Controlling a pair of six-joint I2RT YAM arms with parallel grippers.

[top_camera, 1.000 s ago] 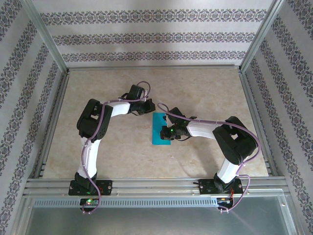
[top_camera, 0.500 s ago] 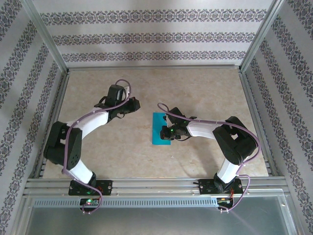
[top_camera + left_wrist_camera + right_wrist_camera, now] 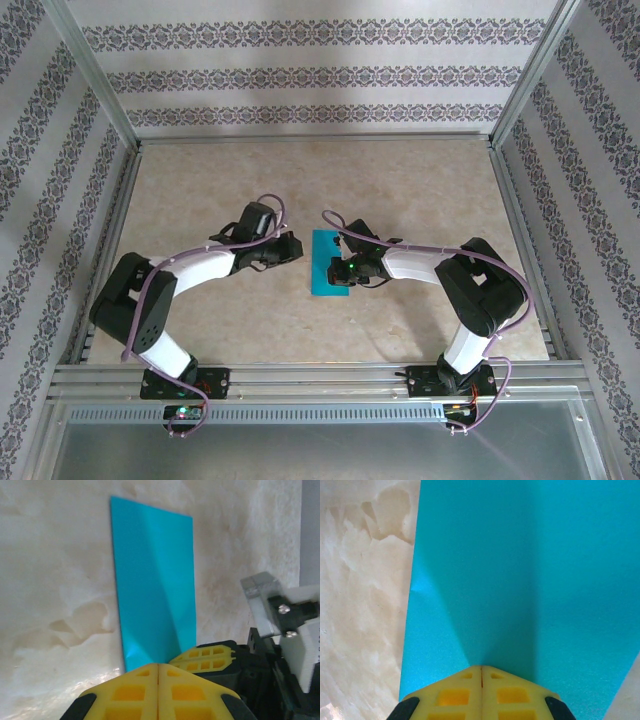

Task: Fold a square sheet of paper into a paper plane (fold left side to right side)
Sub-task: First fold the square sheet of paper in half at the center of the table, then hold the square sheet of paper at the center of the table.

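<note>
One teal sheet [image 3: 322,250], one left gripper [image 3: 158,666], one right gripper [image 3: 481,668], both closed.

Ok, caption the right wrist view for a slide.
Shut right gripper down on the teal paper on the table.

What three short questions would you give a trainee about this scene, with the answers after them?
1. True or false: the left gripper has its jaws wide open.
2. In the overhead view, which gripper is over the blue paper? A: left. B: right. C: neither.
3. What shape does the paper show?

Key:
1. False, they are shut.
2. B, the right gripper; the left one is beside the paper.
3. A narrow rectangle, longer than wide, lying on the table.
</note>
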